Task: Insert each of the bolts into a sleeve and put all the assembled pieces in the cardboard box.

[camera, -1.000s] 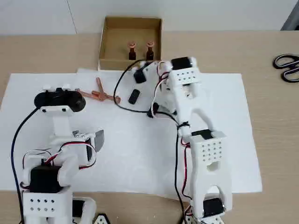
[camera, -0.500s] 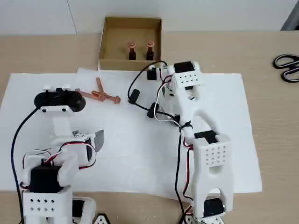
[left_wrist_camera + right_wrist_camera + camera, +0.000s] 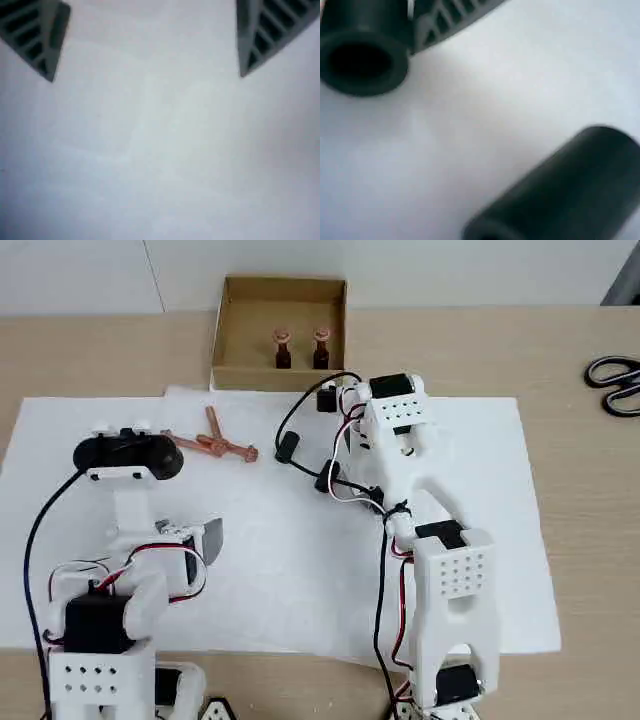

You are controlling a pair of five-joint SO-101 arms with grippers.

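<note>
Overhead, two assembled pieces stand upright side by side inside the cardboard box, which sits at the far edge of the tabletop. Loose copper-coloured bolts lie in a small cluster on the white paper, just in front of the box. They are between the two arms and well apart from the left end effector, which hangs low over bare paper close to its arm's base. The right arm stretches toward the box, and a black cable loops across the paper beside it. Scissors rest on the tabletop off the paper, on the right arm's side.

From the left wrist, the left end effector is spread wide. Its two dark ribbed fingertips stand far apart above plain white paper, with none of the parts between them.

From the right wrist, one black sleeve shows its open bore to the camera and sits right against a ribbed grey part of the right end effector. A second sleeve lies on its side on the paper, apart from the first. The right end effector is clamped on the first sleeve.
</note>
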